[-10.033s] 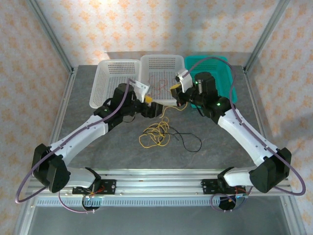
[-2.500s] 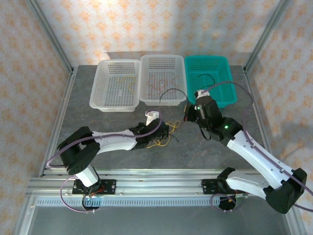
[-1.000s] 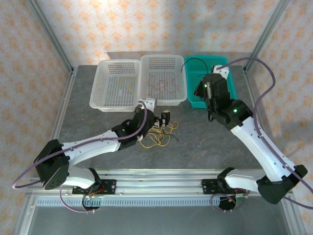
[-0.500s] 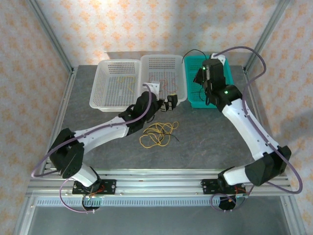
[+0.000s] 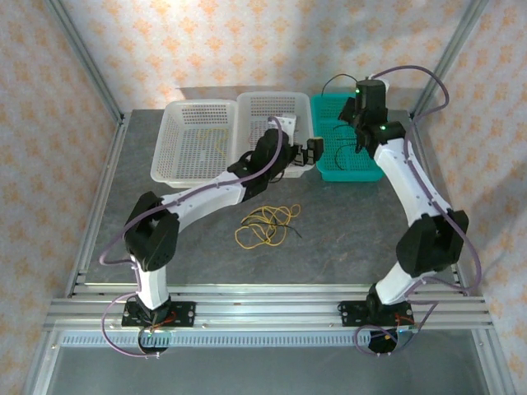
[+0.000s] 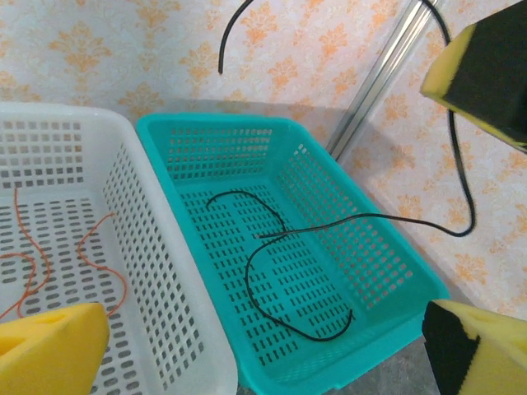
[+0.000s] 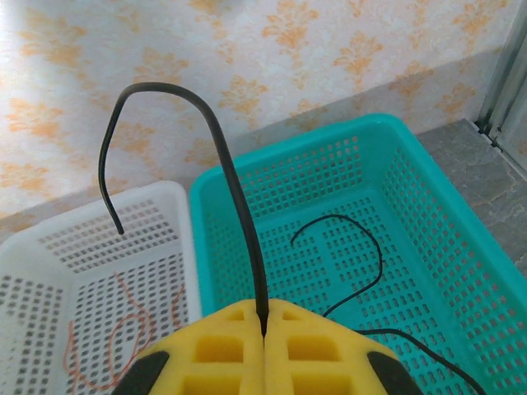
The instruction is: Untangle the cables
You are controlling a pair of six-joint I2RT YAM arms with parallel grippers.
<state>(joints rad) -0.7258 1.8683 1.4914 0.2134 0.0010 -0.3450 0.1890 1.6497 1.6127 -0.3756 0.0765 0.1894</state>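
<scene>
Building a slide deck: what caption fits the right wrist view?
Right hand, shut on a black cable, holds it above the teal basket.

A grey, stone-patterned desk (image 5: 354, 226) carries three perforated plastic baskets in a row along its far side. The left white basket (image 5: 191, 178) and the middle white basket (image 5: 272, 97) touch along their sides, and the teal basket (image 5: 352, 174) stands just beside the middle one on the right. Behind them rises a wall (image 5: 247, 41) papered in pale cream with orange floral motifs. Slanting metal posts (image 5: 82, 58) frame the back corners, and a ribbed aluminium rail (image 5: 263, 309) runs along the desk's near edge.
</scene>
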